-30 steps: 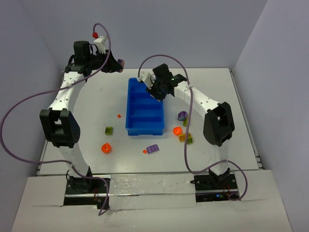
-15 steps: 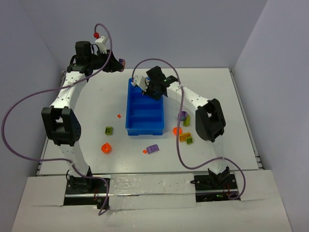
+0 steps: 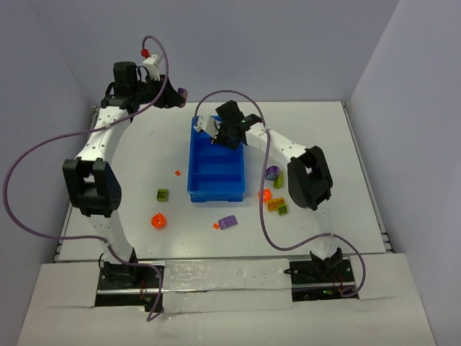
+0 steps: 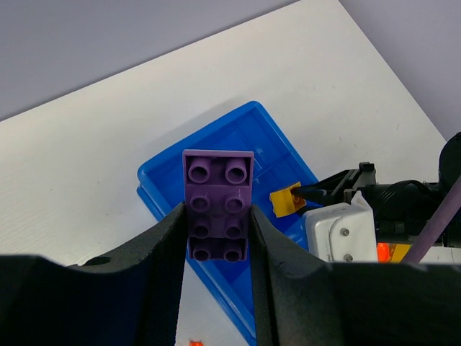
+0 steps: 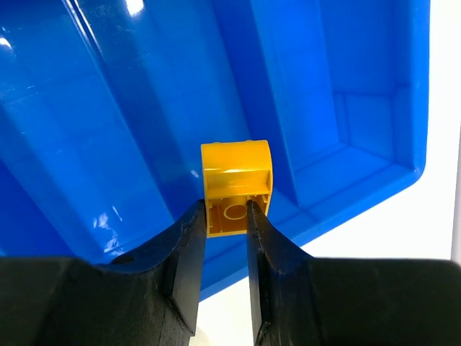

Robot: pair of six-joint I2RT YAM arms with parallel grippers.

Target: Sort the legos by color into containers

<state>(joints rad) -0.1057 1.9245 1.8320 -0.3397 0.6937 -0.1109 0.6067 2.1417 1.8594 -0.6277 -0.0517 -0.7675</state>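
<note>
My left gripper [image 3: 178, 94] is shut on a purple lego [image 4: 218, 205] and holds it in the air beyond the far left corner of the blue tray [image 3: 196, 189]. In the left wrist view the tray [image 4: 155, 193] lies below the purple piece. My right gripper [image 3: 214, 130] is shut on a yellow lego [image 5: 236, 184] and hangs over the second compartment from the far end of the tray [image 5: 108, 108]. That yellow piece also shows in the left wrist view [image 4: 283, 202]. The compartments that show hold nothing.
Loose legos lie on the table: a lime green one [image 3: 163, 194], a round orange one [image 3: 158, 220] and a tiny orange bit [image 3: 178, 173] left of the tray. A purple one [image 3: 228, 222] lies near it; another purple [image 3: 271, 173], a round orange [image 3: 263, 194] and a yellow-green cluster [image 3: 279, 207] lie right.
My right gripper has moved lower over the tray with the yellow lego, to above the second compartment from the far end. The left gripper has hardly moved.
</note>
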